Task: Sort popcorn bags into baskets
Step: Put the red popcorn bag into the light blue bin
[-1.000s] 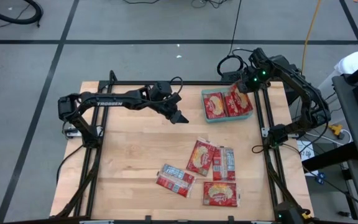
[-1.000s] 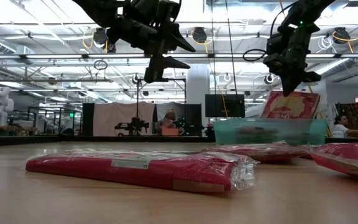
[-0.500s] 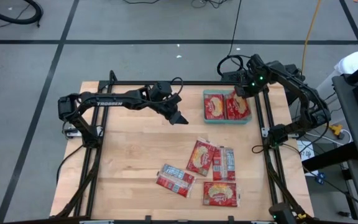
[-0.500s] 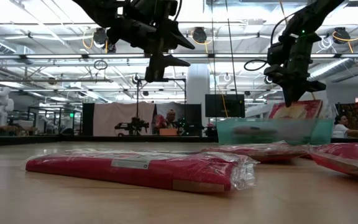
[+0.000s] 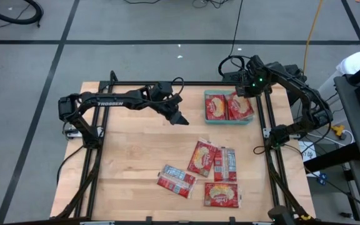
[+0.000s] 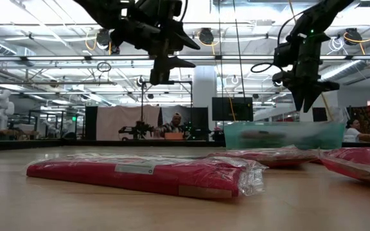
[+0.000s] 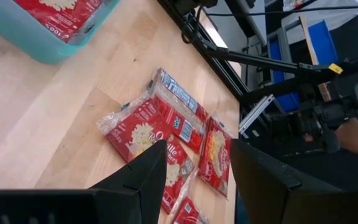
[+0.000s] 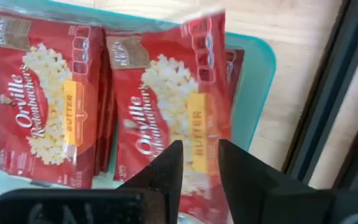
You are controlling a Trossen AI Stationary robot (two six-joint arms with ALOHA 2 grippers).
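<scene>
Teal plastic makes the basket (image 5: 228, 119), which sits at the far right corner of the wooden counter (image 5: 130, 162) and serves as the landmark. Inside it lie two stacks of popcorn bags (image 8: 166, 106) side by side, faces up. The right end effector (image 5: 245, 91) hovers just above the far right part of the basket, its fingers parted and empty, with a bag lying flat directly below them. The left end effector (image 5: 181, 118) waits in the air just left of the basket, fingers apart, holding nothing. Four more loose bags (image 5: 200, 157) lie well in front of the basket, some touching or overlapping. I think the risk is there: a grasp on overlapping bags may lift two together, or push one away, and a bag dropped carelessly may land on the basket wall.
</scene>
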